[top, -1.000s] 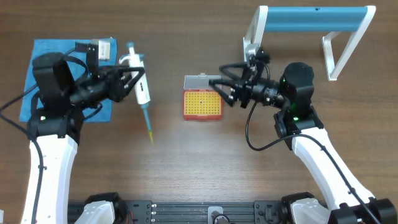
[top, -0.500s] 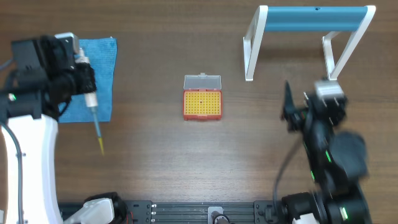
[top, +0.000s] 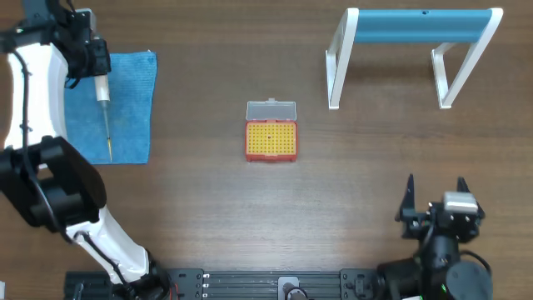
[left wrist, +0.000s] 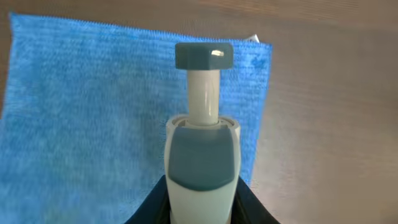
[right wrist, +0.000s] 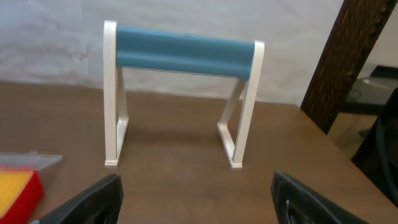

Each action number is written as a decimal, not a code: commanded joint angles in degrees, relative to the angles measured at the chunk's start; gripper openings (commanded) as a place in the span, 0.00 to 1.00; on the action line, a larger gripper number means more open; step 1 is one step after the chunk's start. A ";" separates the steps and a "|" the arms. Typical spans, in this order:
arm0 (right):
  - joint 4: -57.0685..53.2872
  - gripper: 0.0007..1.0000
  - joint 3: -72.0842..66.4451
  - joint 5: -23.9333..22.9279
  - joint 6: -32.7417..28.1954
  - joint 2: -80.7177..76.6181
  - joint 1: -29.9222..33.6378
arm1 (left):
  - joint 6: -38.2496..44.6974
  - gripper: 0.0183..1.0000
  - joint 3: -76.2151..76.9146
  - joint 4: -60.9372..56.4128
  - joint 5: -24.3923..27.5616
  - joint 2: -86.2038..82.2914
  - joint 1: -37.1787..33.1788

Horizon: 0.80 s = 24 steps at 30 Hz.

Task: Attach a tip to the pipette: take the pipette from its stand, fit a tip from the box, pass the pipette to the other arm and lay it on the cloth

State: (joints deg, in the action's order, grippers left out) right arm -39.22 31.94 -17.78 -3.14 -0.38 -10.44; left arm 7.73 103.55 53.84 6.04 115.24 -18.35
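Left gripper (top: 90, 62) clamped on the pipette (top: 102, 90), yellow tip fitted, held over the blue cloth (top: 132, 92) at the table's far left; can't tell if it touches the cloth. Right gripper (top: 435, 181) sits low by its own base, fingers spread wide, nothing in them. Tip box (top: 271, 138) mid-table, stand (top: 420, 25) at the far right.

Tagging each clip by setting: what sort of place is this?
Probably a lab-style test bench: a pipette over a blue cloth, a tip box and a pipette stand on a wooden tabletop.
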 commanded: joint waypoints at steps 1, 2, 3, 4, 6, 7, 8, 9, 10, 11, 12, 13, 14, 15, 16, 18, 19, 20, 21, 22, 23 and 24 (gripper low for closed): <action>15.98 0.79 -12.87 -0.15 3.54 0.31 0.13 | 1.60 0.01 1.70 -2.84 0.46 3.58 -0.17; 21.42 0.79 -16.70 1.11 3.54 0.31 0.13 | 1.60 0.01 1.70 -3.96 0.61 4.02 -0.13; 25.86 0.79 -19.87 2.45 3.52 0.31 0.13 | 1.57 0.01 1.70 -4.87 0.63 4.42 -0.11; 30.25 0.79 -22.95 3.56 3.52 0.31 0.13 | 1.55 0.01 1.70 -5.55 0.63 4.83 -0.11; 38.88 0.79 -28.87 5.01 3.54 0.31 0.13 | 1.27 0.01 1.70 -5.66 0.63 6.08 0.00; 42.69 0.79 -31.69 5.18 3.50 0.22 0.13 | 1.14 0.01 1.70 -5.07 0.96 7.74 0.22; 42.27 0.79 -31.71 4.92 3.45 0.20 0.13 | 1.16 0.01 1.68 -5.05 1.05 8.70 0.44; 41.88 0.79 -31.71 4.79 3.45 0.20 0.13 | 1.16 0.01 1.68 -5.05 1.03 9.11 0.68; 41.07 0.79 -31.71 4.83 3.50 0.20 0.13 | 1.18 0.01 1.68 -5.20 1.03 9.90 0.85; 40.04 0.79 -31.71 4.98 3.50 0.20 0.13 | 1.16 0.01 1.70 -5.16 1.03 10.73 1.11; 39.28 0.79 -31.71 5.01 3.50 0.20 0.13 | 1.11 0.01 1.68 -5.03 1.05 11.65 1.22; 39.34 0.79 -31.71 4.98 3.50 0.20 0.13 | 0.90 0.01 1.68 -4.96 1.01 11.91 1.22; 39.32 0.79 -31.71 4.98 3.50 0.20 0.13 | 0.72 0.01 1.70 -5.05 1.03 11.91 1.22; 39.32 0.79 -31.71 5.01 3.50 0.20 0.13 | 0.72 0.01 1.70 -5.11 1.01 12.13 1.22; 39.32 0.79 -31.71 5.01 3.50 0.20 0.13 | 0.70 0.01 1.70 -5.25 1.01 12.52 1.11; 39.56 0.79 -31.71 5.01 3.50 0.20 0.13 | -0.63 0.01 1.70 -5.20 1.01 13.55 1.07; 39.56 0.79 -31.71 5.01 3.50 0.20 0.13 | -2.51 0.02 1.70 -5.03 1.01 14.29 1.05; 39.74 0.79 -31.71 5.03 3.50 0.20 0.13 | -3.17 0.03 1.70 -4.59 1.03 14.80 1.07; 39.76 0.79 -31.71 5.01 3.50 0.20 0.13 | -3.23 0.04 1.95 -3.91 1.01 15.19 1.07; 39.76 0.79 -31.71 5.03 3.50 0.20 0.13 | -3.21 0.04 2.89 -3.17 0.96 15.52 1.05; 39.74 0.79 -31.71 5.40 3.50 0.20 0.13 | -3.21 0.05 4.94 -2.73 0.79 15.54 1.07; 39.76 0.79 -31.71 5.42 3.50 0.20 0.13 | -3.21 0.06 6.54 -2.45 0.74 15.54 1.05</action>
State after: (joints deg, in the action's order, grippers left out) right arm 0.23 0.58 -13.30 -0.30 -0.47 -10.44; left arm 5.65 104.77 51.22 6.44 130.43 -17.30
